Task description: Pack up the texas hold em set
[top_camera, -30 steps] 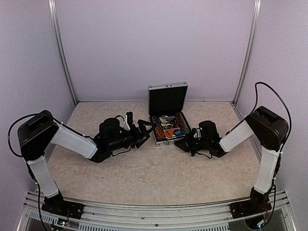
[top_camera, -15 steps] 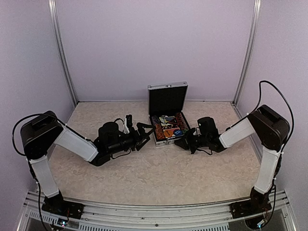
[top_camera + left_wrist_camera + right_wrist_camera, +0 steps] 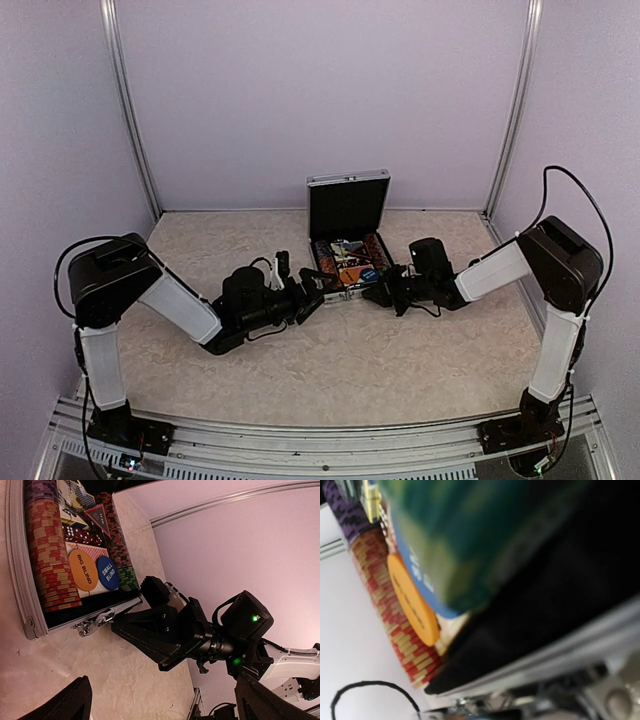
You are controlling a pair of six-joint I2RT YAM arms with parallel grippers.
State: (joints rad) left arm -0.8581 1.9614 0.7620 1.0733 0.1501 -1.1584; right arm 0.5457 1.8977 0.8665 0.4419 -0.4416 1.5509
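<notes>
The briefcase [image 3: 16,565] shows a silver metal rim, smooth with a dull sheen, and there's its latch [image 3: 95,622] gleaming brighter (polished, by the glint). The lid lining [image 3: 347,210] reads matt black. The red chips [image 3: 50,565] look like hard plastic with ridged edges. The orange disc [image 3: 82,570] and blue disc [image 3: 107,572] are smooth and faintly glossy. The table [image 3: 75,670] is matt, marbled beige.
</notes>
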